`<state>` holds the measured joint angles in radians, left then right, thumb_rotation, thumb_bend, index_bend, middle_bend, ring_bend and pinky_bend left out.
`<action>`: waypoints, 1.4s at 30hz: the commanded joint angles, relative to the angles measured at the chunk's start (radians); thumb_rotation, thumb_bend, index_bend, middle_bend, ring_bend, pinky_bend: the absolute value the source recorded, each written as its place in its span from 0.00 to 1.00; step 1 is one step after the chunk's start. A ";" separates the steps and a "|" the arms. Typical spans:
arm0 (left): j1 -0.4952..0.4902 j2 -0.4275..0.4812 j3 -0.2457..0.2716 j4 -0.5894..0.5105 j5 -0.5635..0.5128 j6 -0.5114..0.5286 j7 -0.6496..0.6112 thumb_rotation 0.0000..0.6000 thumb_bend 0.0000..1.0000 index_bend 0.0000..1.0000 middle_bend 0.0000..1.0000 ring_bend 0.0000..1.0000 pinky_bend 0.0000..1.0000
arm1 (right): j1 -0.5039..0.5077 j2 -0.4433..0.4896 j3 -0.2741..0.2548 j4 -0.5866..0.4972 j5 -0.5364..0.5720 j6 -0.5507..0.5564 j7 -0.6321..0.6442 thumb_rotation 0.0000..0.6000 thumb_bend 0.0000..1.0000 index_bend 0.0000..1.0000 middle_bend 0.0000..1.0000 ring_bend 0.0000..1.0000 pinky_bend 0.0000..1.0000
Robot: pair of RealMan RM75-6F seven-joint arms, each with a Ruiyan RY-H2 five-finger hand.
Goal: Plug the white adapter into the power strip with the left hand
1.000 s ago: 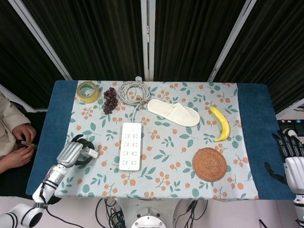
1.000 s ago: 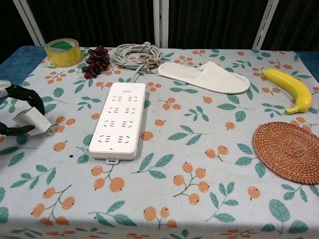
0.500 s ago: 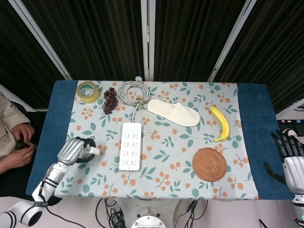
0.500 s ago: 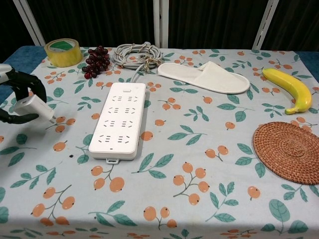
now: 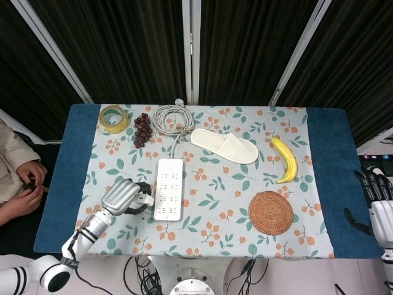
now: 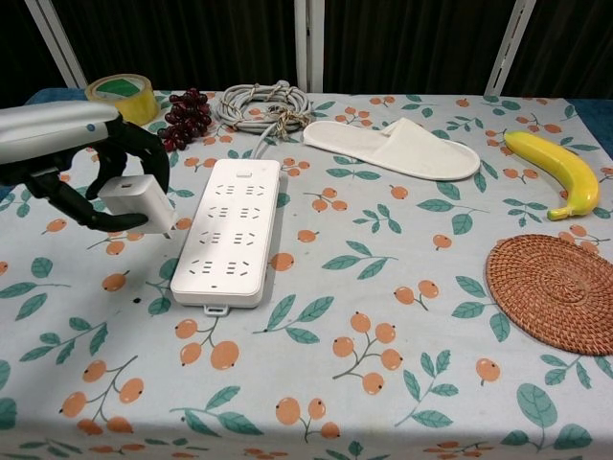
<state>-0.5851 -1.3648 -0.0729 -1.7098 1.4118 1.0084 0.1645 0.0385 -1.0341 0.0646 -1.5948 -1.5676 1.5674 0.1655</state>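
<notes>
Floral tablecloth (image 6: 402, 383); left robot hand (image 6: 81, 163) clamped around unlabelled white adapter (image 6: 134, 199) beside power strip (image 6: 233, 230).

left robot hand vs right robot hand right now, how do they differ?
The left robot hand holds the white adapter; the right robot hand holds nothing, fingers apart. The left is over the floral cloth, just left of the power strip; the right sits off the table's right edge, far from the strip. The left shows in both views, the right only in the head view. Both have dark fingers.

Dark curtains (image 5: 252, 49) with pale poles behind blue table (image 5: 328, 160), floral cloth (image 5: 215, 184).
</notes>
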 commanded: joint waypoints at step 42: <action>-0.050 -0.161 0.011 -0.139 -0.319 0.094 0.442 1.00 0.45 0.79 0.91 0.77 0.59 | 0.011 -0.007 0.001 0.041 0.018 -0.028 0.042 1.00 0.22 0.00 0.00 0.00 0.00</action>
<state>-0.6356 -1.5261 -0.0623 -1.8484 1.0934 1.1025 0.6071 0.0496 -1.0411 0.0656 -1.5537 -1.5499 1.5394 0.2078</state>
